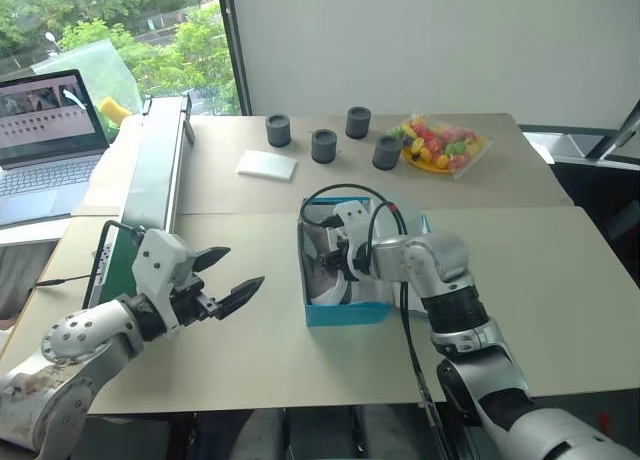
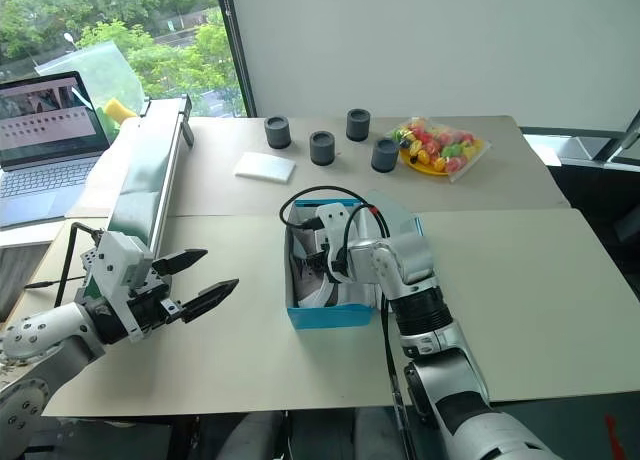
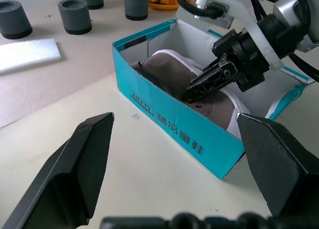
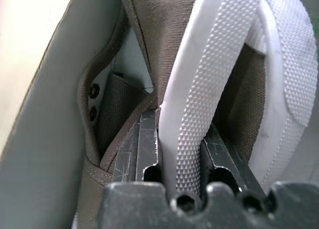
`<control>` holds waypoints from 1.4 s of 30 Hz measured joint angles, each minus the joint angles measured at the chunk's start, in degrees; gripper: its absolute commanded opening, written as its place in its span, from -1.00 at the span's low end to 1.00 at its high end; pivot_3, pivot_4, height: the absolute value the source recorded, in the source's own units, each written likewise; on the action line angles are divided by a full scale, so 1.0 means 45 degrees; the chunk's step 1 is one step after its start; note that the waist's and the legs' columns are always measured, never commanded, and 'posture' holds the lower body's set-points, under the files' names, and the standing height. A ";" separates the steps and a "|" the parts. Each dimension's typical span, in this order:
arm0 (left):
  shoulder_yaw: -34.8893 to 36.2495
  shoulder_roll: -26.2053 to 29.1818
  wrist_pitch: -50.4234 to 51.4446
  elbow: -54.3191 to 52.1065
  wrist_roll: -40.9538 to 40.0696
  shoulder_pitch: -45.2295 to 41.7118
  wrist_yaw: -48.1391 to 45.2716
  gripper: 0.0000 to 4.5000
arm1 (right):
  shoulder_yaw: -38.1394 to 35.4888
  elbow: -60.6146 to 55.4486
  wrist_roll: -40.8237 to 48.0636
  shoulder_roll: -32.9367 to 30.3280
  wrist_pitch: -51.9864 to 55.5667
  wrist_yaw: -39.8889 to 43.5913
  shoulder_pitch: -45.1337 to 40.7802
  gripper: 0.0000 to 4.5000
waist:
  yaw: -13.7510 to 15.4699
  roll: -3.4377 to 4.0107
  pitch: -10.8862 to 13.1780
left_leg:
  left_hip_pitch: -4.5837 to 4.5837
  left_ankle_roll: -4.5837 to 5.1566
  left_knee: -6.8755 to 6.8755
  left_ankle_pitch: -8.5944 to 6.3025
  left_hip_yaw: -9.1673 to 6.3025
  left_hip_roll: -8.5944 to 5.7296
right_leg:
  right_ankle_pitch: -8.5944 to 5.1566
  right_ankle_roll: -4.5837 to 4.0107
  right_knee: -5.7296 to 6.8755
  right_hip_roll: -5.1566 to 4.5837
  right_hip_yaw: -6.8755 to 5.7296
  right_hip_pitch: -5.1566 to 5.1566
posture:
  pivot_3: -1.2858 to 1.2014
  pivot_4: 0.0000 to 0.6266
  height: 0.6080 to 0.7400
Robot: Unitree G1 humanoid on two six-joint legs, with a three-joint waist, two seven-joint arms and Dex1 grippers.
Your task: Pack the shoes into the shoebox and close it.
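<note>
Grey shoes (image 3: pixel 199 89) inside the open shoebox (image 3: pixel 174 132) — lid unfolded

The shoebox (image 3: pixel 177 134) side carries dark Chinese characters, roughly "精品童鞋".

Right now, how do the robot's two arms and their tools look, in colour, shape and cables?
Both arms have silver-grey metal shells with black joints. Each ends in a white wrist block. The left tool carries two black, wedge-shaped fingers with pointed tips. The right tool has the same black fingers, with scratched inner pads. Black cables loop above the right wrist, and one runs down along the right forearm.
</note>
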 measured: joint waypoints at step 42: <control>-0.0016 -0.0048 0.0306 -0.0284 -0.0526 -0.0022 0.0732 0.91 | -0.1134 0.2527 -0.1736 0.1117 0.1244 0.4937 -0.2024 0.92 | 0.0003 -0.0015 0.0000 | -0.0013 -0.0048 -0.0079 -0.0016 -0.0002 0.0036 | 0.0042 -0.0090 0.0001 0.0059 0.0014 -0.0062 | 0.03 -0.52 1.00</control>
